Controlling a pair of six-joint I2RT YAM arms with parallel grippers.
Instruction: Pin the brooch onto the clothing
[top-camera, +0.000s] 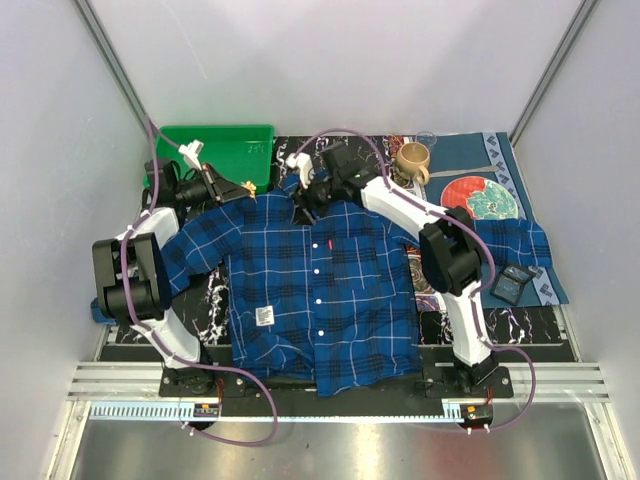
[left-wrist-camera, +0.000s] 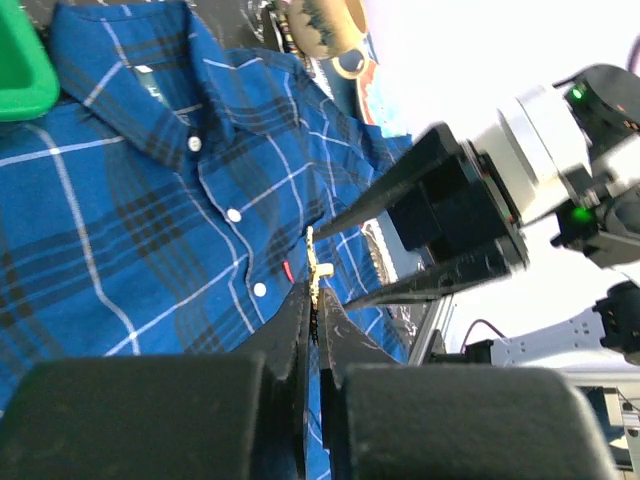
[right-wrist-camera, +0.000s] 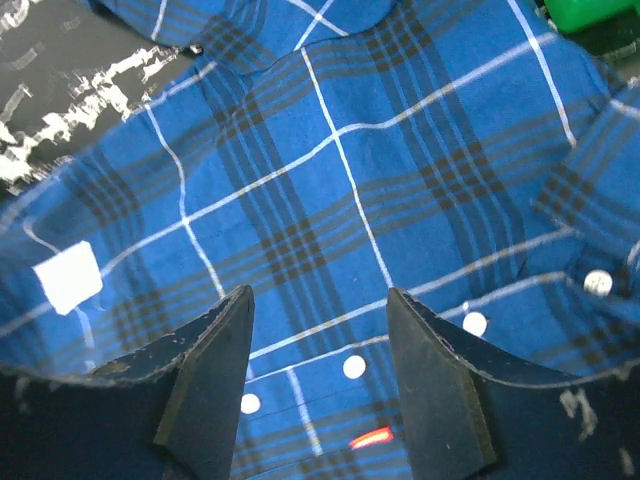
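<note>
Black marbled table (top-camera: 212, 298), white walls (top-camera: 330, 60) — shirt (top-camera: 320, 310) spread out; left claw (left-wrist-camera: 315, 300) pinches brooch (left-wrist-camera: 318, 265), right claw (right-wrist-camera: 320, 298) wide.

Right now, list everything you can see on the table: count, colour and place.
shirt: one, blue plaid, spread mid-table
brooch: one, pale gold, pinched over the shirt
bin: one, green, far left
mug: one, tan, far centre
plate: one, red and teal, far right
flat device: one, black, right side
marbled mat: one, black, under the shirt
left gripper: black, shut on the brooch
right gripper: black, open over the shirt
</note>
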